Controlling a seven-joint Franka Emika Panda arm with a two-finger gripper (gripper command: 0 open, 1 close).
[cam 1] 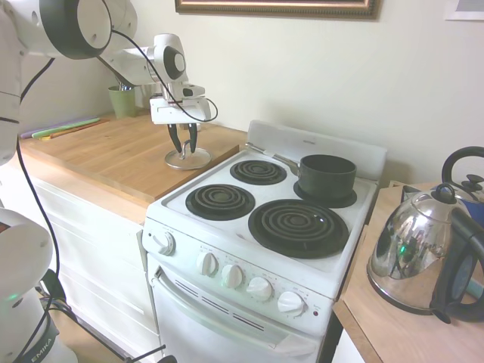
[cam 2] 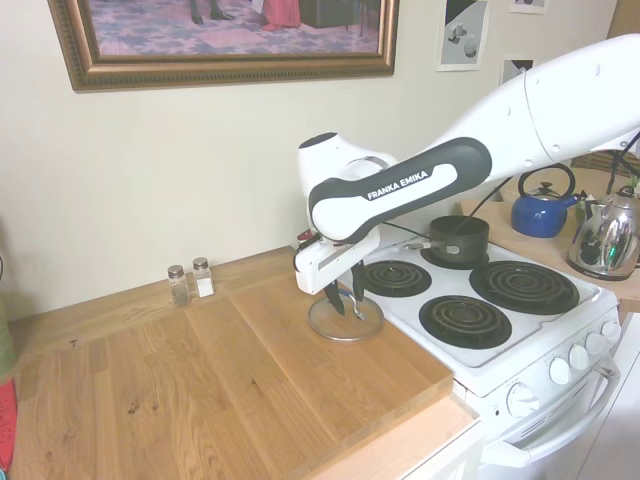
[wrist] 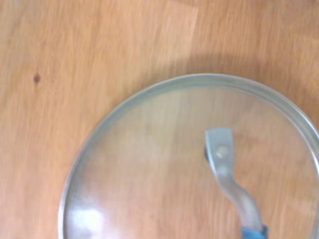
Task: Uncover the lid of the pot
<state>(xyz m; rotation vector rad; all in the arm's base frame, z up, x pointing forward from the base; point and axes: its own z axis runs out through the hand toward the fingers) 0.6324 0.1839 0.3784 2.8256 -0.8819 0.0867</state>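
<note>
On the wooden countertop (cam 1: 113, 155) beside the stove, the lid (cam 1: 187, 159) lies flat, knob up, well apart from the pot (cam 1: 327, 175). Directly above the lid hangs the gripper (cam 1: 183, 144), its two fingers spread apart on either side of the knob and gripping nothing. That pot stands uncovered on the stove's (cam 1: 249, 227) back burner, its thin handle pointing toward the lid's side. Behind the lid, near the wall, stand two small shakers (cam 2: 191, 281). A shiny kettle (cam 1: 412, 253) sits on the counter at the stove's other side.
</note>
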